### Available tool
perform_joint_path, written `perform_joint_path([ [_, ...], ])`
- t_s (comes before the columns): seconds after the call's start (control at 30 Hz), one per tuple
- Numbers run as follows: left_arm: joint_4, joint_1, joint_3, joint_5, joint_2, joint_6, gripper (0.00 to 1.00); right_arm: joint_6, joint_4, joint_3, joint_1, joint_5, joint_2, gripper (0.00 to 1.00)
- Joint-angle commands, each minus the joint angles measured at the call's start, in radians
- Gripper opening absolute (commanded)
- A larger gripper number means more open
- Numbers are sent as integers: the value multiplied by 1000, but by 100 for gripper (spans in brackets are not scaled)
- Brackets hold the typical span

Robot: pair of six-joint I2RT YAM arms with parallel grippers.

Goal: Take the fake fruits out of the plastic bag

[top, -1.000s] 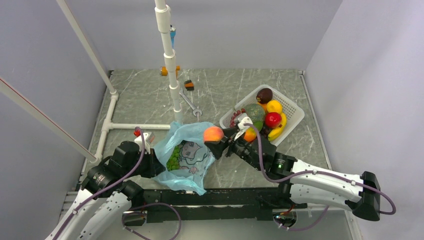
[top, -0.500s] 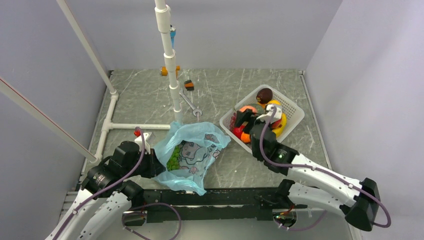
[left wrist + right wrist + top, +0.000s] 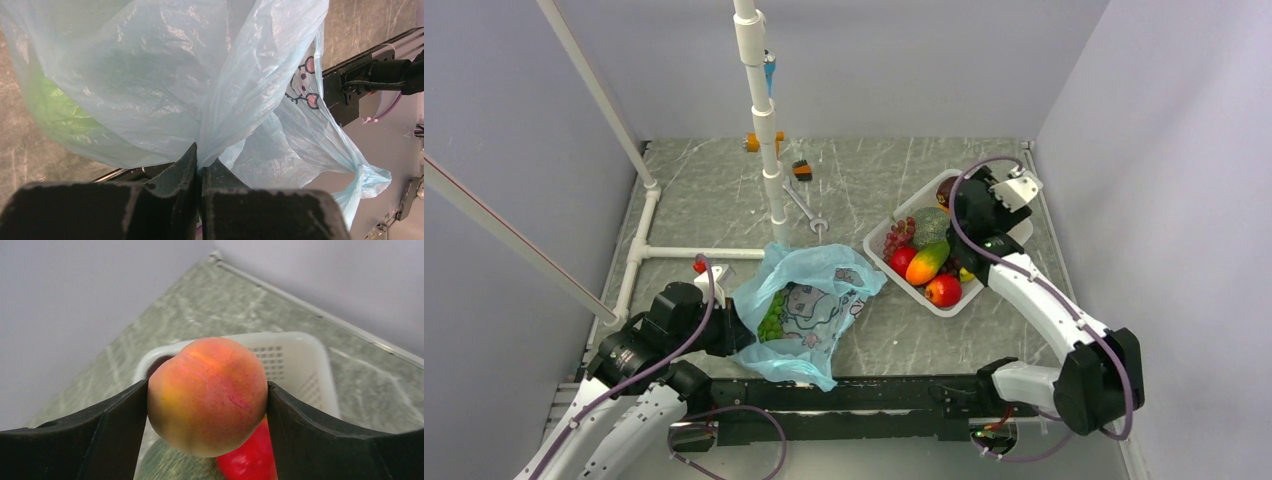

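The light-blue plastic bag lies at the front left of the table, with a green grape bunch showing inside. My left gripper is shut on a fold of the bag, and green shows through the film. My right gripper is shut on the orange peach and holds it above the far part of the white basket. The peach is hidden in the top view. An orange-green mango and a red-yellow apple lie in the basket.
The basket also holds a netted melon, purple grapes and a red apple. A white pipe frame stands left of centre. Small orange and dark parts lie at the back. Walls close three sides.
My right gripper carried the peach from beside the bag's mouth to the right and farther back, over the basket. The left gripper and bag have not moved.
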State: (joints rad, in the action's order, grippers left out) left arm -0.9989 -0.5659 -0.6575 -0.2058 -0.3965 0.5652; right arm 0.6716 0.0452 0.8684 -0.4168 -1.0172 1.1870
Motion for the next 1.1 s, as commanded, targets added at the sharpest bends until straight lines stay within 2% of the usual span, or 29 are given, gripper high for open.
perform_joint_path([
  [0.0,34,4,3,-20,-9,-15,10,27,0,24,149,20,39,0],
  [0.1,34,3,3,-23,-12,-17,10,84,54,27,239,89,72,0],
  [0.3,34,3,3,-23,-11,-16,10,179,114,2,256,100,107,0],
  [0.73,32,3,4,-18,-14,-14,10,244,161,17,310,158,204,22],
  [0.77,32,4,4,-18,-15,-13,10,243,163,19,314,165,208,25],
  [1.07,33,3,3,-18,-22,-14,10,244,173,29,314,202,216,70],
])
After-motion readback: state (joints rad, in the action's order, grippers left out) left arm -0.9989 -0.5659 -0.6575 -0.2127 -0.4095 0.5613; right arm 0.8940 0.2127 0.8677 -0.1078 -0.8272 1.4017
